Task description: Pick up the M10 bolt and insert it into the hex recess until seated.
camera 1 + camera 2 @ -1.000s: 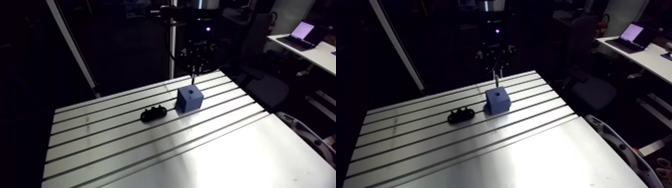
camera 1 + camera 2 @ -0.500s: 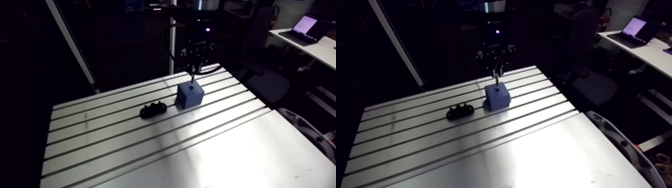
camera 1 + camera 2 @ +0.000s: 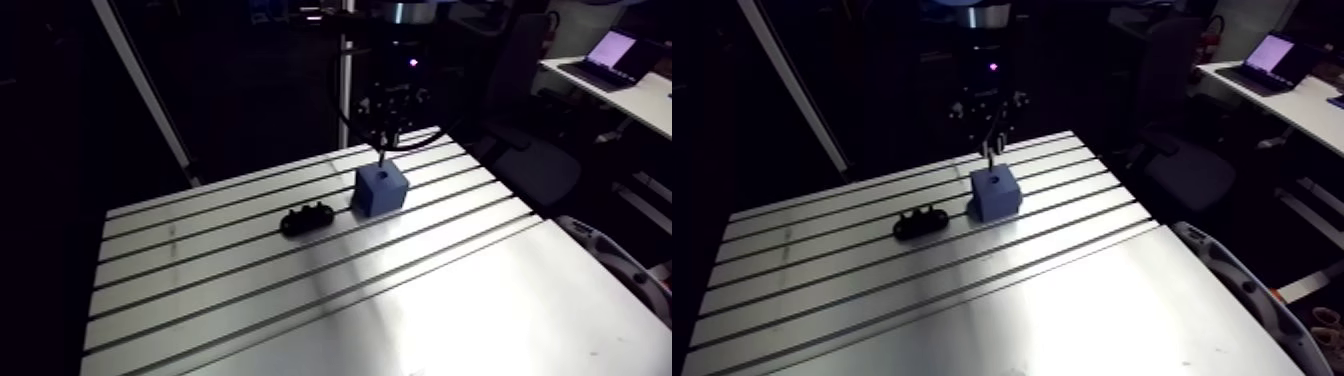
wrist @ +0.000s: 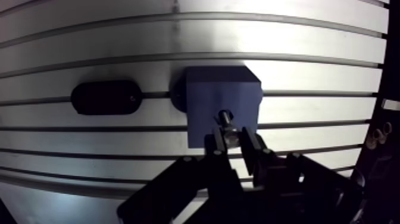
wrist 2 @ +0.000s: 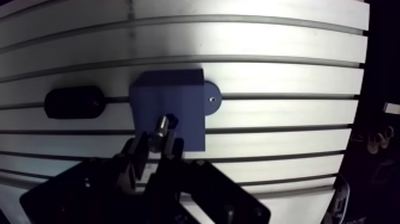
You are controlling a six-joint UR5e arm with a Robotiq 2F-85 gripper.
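Held bolt point(image 4: 228, 125) over blue block point(image 4: 208, 95), black oval part point(image 4: 106, 97) nearby

The blue block point(image 4: 220, 95) and a black piece point(image 4: 107, 97) just beside it interrupt the open slotted table point(image 4: 178, 36).

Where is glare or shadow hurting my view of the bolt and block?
Wrist view: glare washes the table ahead of the blue block; slots look bowed; the bolt in the gripper reads clearly. Arm view: gripper dark and hard to read, block clear.
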